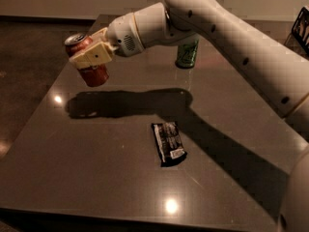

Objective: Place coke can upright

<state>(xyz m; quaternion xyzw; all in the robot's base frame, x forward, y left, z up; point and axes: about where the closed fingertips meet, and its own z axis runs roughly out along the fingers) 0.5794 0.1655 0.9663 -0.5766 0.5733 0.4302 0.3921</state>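
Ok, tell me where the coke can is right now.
In the camera view, the coke can is gripped in the end effector, tilted, above the far-left part of the table, left of the green can and up-left of the black wrapper.

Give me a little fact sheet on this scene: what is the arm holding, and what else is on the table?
tool: over the far left of the table, shut on the coke can
coke can: in the air, tilted
green can: standing at the far side, partly behind the arm
black wrapper: flat, mid-table
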